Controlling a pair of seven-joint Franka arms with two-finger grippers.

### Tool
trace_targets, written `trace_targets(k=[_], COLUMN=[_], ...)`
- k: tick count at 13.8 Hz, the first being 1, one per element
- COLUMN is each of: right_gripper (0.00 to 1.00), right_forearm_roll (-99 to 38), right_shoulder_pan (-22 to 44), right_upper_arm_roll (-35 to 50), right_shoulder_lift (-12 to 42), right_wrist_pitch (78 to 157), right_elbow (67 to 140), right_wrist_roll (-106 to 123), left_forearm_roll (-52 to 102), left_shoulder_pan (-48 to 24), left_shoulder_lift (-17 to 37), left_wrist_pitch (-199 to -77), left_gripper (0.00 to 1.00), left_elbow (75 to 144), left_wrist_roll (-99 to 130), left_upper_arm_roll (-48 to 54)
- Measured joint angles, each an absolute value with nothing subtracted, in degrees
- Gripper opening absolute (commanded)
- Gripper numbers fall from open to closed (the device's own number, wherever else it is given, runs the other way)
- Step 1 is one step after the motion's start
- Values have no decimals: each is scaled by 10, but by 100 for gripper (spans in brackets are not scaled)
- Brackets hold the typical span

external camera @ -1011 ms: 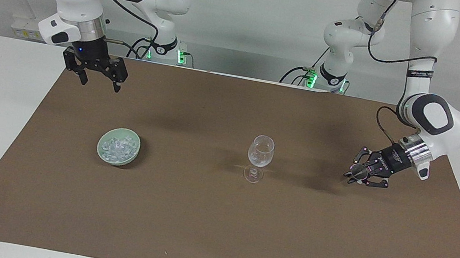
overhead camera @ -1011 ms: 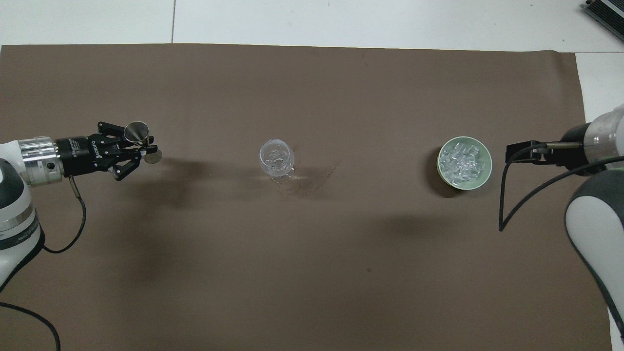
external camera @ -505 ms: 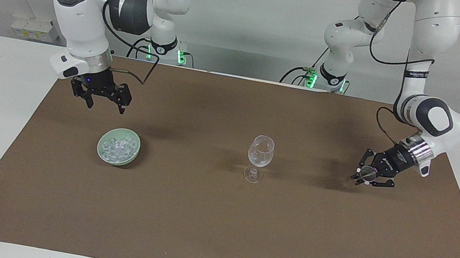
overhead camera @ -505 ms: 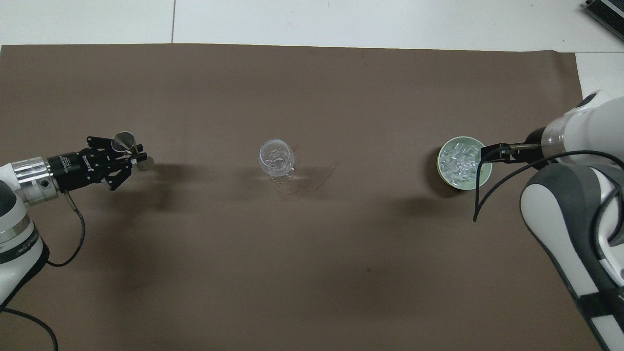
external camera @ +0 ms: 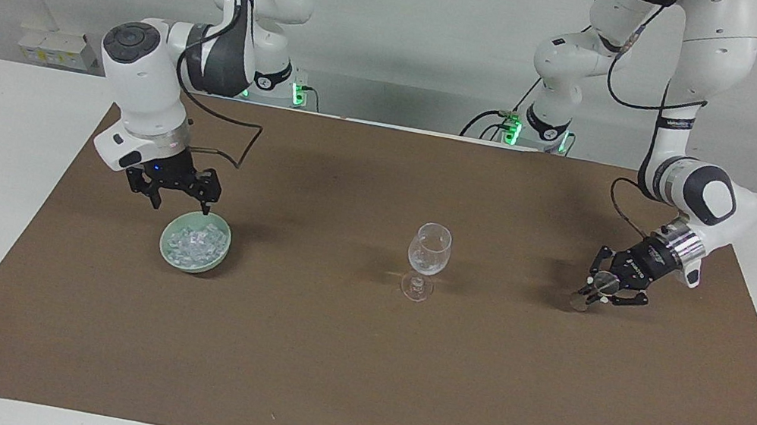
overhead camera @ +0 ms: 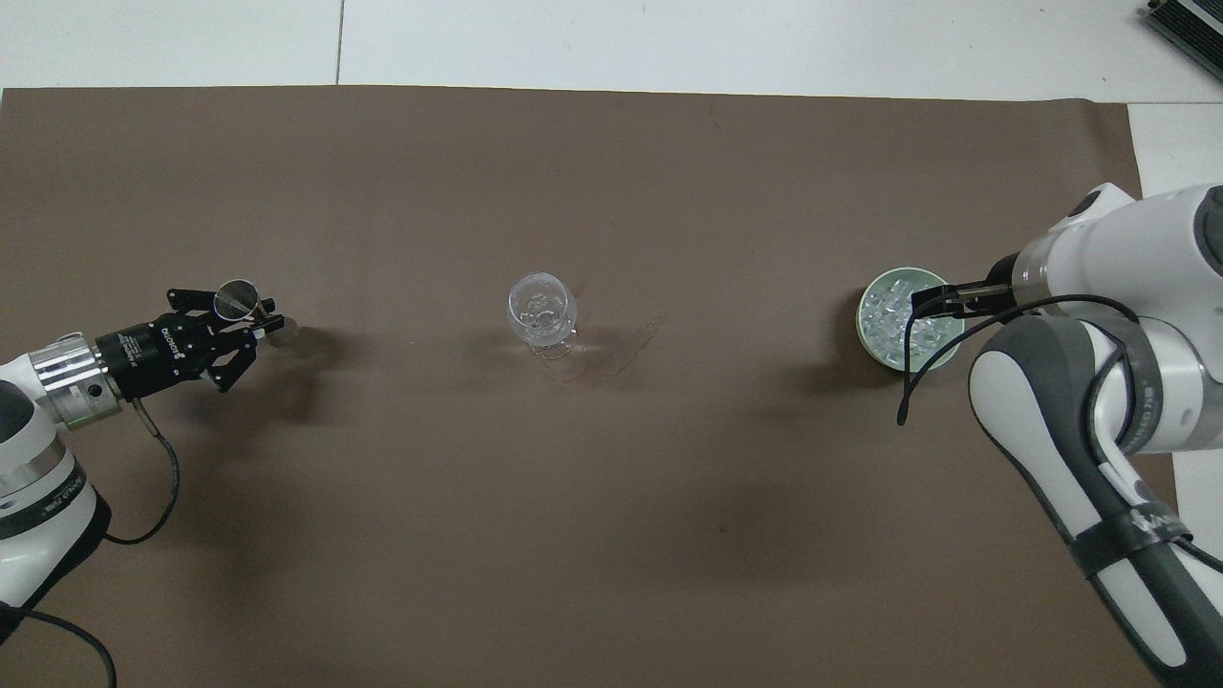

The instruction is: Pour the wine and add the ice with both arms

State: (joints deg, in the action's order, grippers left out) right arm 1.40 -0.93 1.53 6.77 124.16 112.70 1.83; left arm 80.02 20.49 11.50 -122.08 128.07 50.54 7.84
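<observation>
Black right gripper (external camera: 181, 205), mine: a second ago it hung over the brown mat's (external camera: 351, 377) edge by the robots. Now it is low over the green bowl (external camera: 163, 238), jaws apart, empty. The ice (external camera: 193, 241) lies heaped in that bowl, toward the right arm's end of the table.

Wine glass (external camera: 429, 248): upright mid-mat, unmoved.

Left gripper (external camera: 600, 288): drawn back toward the left arm's end and lower than before, clamped on a small metal measuring cup (overhead camera: 236, 298) close above the mat.

Judgement: pouring looks finished, and the ice pick is next. I need to close on one chunk, not the rim.
</observation>
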Motion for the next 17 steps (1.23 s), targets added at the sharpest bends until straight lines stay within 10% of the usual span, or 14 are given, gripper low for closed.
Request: trace_targets(k=[10, 17], right_gripper=[70, 70], right_forearm_roll=[14, 14], right_shoulder_pan=[-3, -7], right_upper_arm_roll=[16, 16], right_shoulder_lift=[111, 126], right_wrist_pitch=[1308, 1332], right_elbow=[1137, 1149], right_wrist_roll=[40, 46], left_forearm_roll=[822, 822], left_shoulder_pan=[206, 206], left_shoulder_lift=[136, 136], left_wrist_pitch=[-1233, -1233], left_gripper=[0, 44], left_elbow=[1293, 1293], left_wrist_roll=[468, 467], left_upper_arm_roll=[78, 77])
